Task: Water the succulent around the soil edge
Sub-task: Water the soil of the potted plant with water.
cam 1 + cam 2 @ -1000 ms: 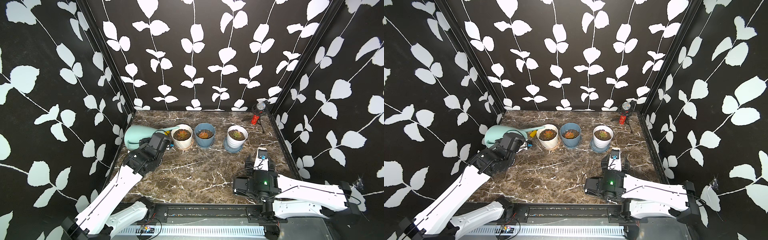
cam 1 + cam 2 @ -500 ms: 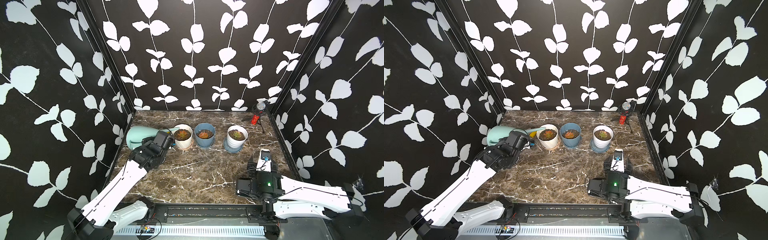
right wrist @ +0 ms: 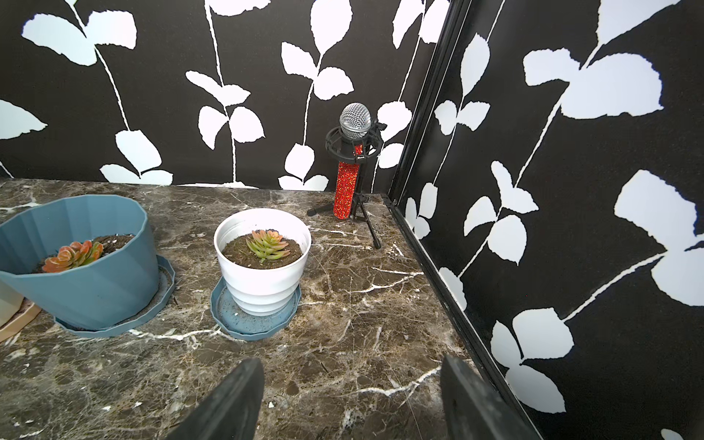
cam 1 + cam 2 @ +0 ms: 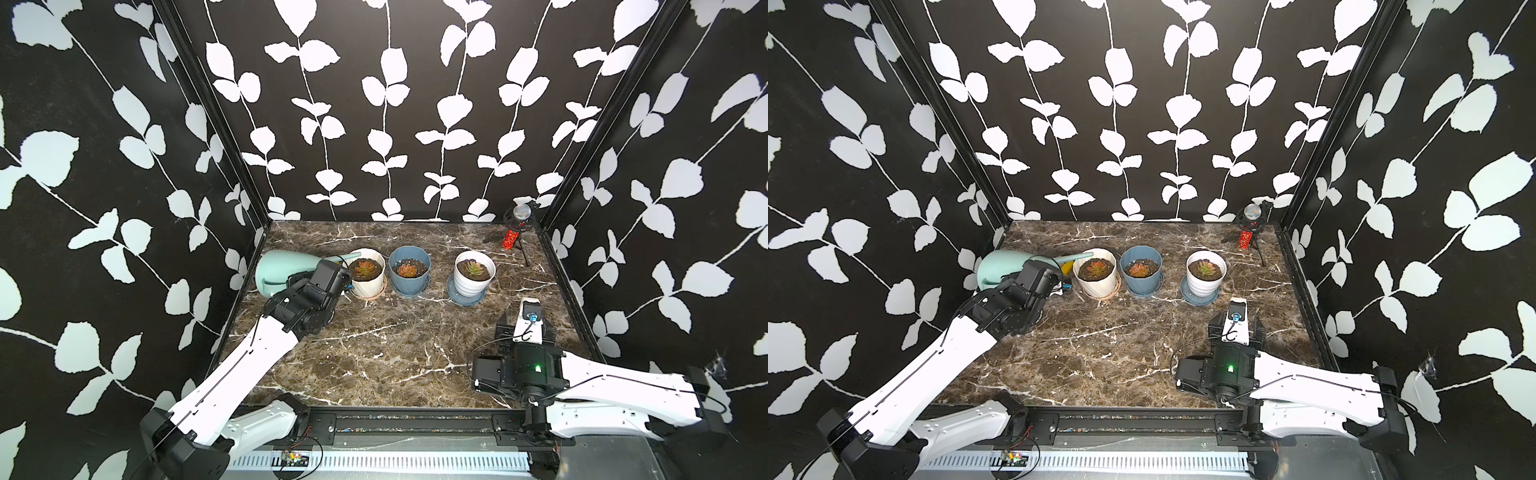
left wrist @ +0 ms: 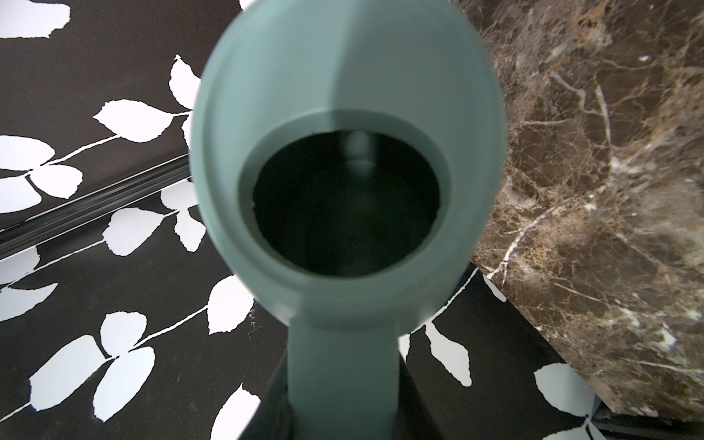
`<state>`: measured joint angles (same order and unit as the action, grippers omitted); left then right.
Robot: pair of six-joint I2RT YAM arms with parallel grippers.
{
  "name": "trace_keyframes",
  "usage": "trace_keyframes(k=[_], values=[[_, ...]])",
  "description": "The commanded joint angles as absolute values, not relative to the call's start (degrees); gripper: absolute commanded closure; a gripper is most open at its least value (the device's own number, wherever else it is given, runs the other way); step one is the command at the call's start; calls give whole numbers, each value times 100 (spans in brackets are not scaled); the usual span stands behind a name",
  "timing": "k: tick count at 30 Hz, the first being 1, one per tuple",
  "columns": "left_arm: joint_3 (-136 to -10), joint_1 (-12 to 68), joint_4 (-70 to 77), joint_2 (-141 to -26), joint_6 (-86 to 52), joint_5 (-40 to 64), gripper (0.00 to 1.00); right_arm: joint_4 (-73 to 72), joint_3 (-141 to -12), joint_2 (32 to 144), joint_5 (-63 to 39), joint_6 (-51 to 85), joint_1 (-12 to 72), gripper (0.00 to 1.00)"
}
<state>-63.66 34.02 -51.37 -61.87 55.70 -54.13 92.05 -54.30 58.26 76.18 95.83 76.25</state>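
My left hand [image 4: 329, 279], clamped on the watering can [image 4: 286, 269], has brought its spout up to the left pot [image 4: 368, 282]; pouring comes next.

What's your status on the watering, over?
Left gripper shut on mint-green plastic watering can, tipped toward round cream pot. Right gripper open, empty. Nothing blocking the pour.

- The watering can [image 5: 343, 95] is seen as smooth, matt green plastic.
- The table [image 4: 395, 345] is finished like polished brown marble, veined white.
- The white pot [image 3: 263, 282] is moulded in glossy, smooth plastic.
- The blue pot [image 3: 87, 289] beside the white pot is left matt and faceted.
- Soil [image 3: 244, 255] in the white pot is shown rough and crumbly.
- The microphone [image 3: 346, 186] behind the white pot is capped with shiny metal mesh and clad in red glitter.
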Motion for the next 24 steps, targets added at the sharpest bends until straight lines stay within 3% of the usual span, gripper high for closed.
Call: trace_keyframes(k=[1, 24], values=[[-6580, 3388, -4856, -6176, 5494, -5700, 100, 9607, -5326, 5766, 7721, 9633, 7585, 24], [-6653, 3685, -4693, -6360, 5449, -5532, 100, 9546, -5309, 5783, 7708, 9554, 7532, 24]])
